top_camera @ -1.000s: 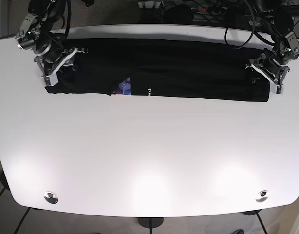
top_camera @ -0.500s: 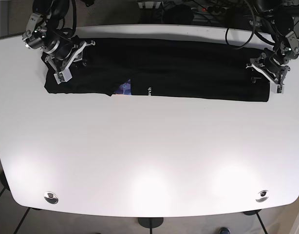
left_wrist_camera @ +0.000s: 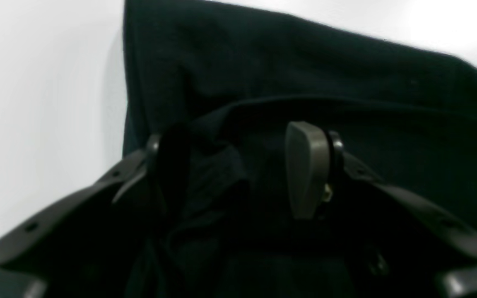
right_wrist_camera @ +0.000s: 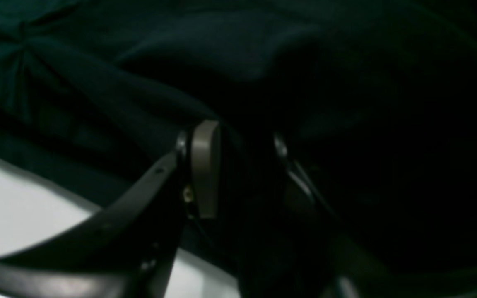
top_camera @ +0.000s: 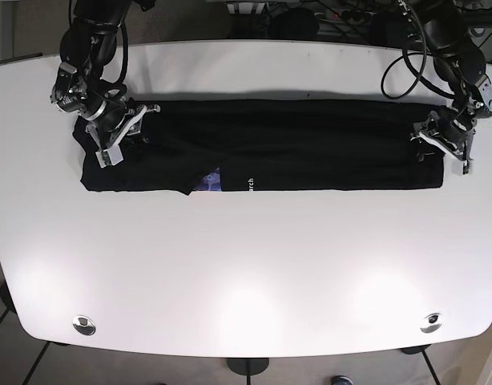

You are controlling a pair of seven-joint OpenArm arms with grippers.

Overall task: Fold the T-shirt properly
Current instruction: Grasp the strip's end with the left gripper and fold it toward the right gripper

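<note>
- Lying across the far part of the white table [top_camera: 246,273] was the black T-shirt [top_camera: 310,144], folded into a long band
- Left gripper [top_camera: 445,144] stood open over cloth at one end
- Right gripper [top_camera: 118,132] pinched cloth at the opposite end

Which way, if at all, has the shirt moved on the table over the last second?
Yes. The shirt has slid toward the table's near edge: more bare white now shows between it and the far edge. Both grippers moved with it.
</note>
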